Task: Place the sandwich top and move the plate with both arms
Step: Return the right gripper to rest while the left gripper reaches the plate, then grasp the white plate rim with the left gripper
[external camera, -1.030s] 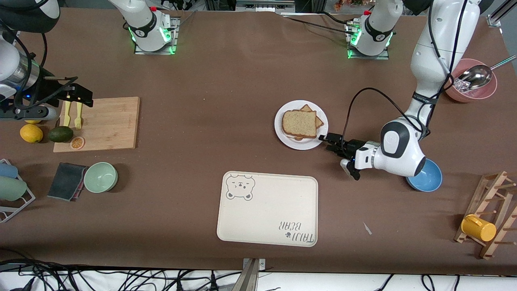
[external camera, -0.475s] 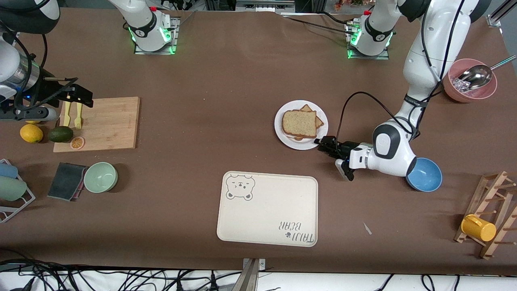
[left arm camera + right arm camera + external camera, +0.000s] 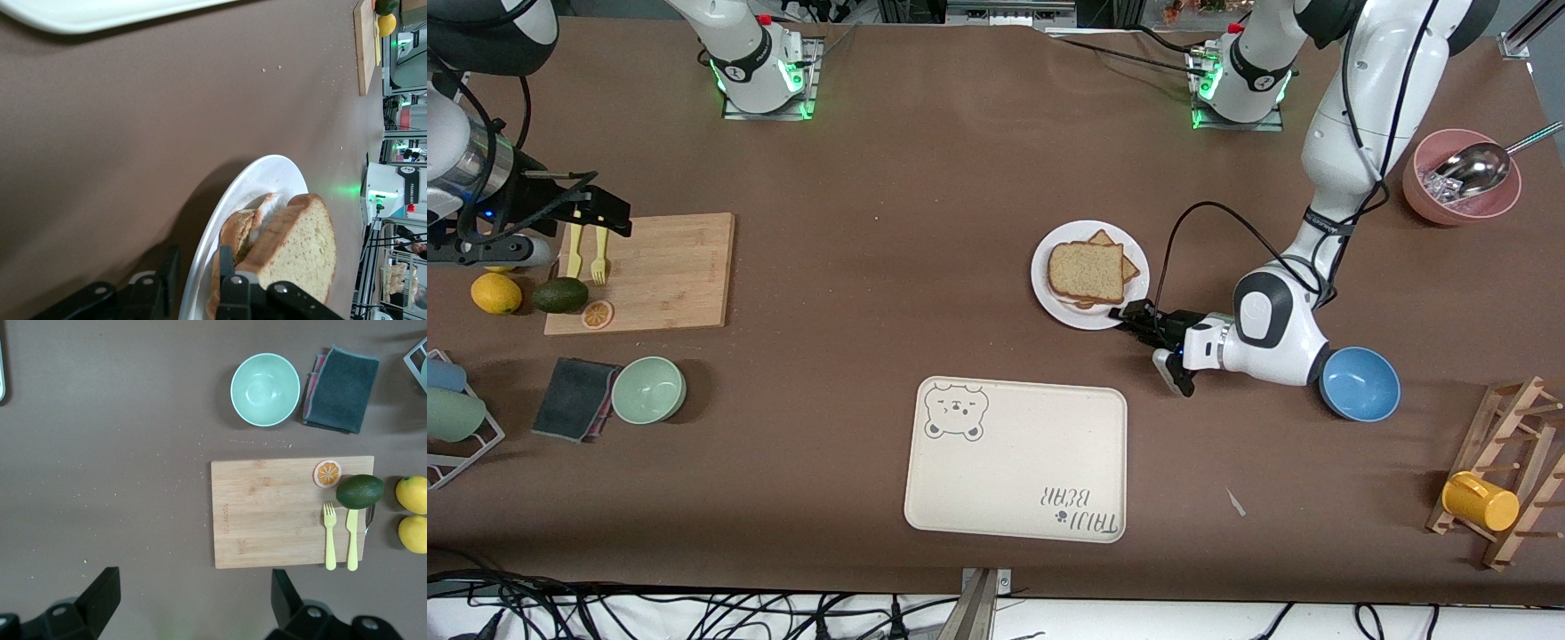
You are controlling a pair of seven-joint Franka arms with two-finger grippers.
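Note:
The white plate [image 3: 1044,267] sits mid-table with the sandwich on it. The sandwich top [image 3: 1086,272], a speckled tan slice, lies on the stack, over a second slice that pokes out at the edge. My left gripper [image 3: 1125,316] is low at the plate's edge nearest the blue bowl. In the left wrist view the plate [image 3: 267,177] rim runs between the left gripper [image 3: 197,267] fingers, one finger [image 3: 168,273] under the rim, the other over it by the sandwich top [image 3: 303,243]; a gap still shows. My right gripper [image 3: 616,213] waits open, raised over the cutting board's edge.
A cream bear tray [image 3: 1014,462] lies nearer the camera than the plate. A blue bowl [image 3: 1360,384] sits just past the left wrist. A pink bowl with a scoop [image 3: 1463,178], a mug rack [image 3: 1507,480], a green bowl [image 3: 649,389] and a cutting board [image 3: 649,271] stand toward the table ends.
My left gripper has slid toward the plate until its fingers straddle the rim, and the fingers have narrowed. The right arm has not moved.

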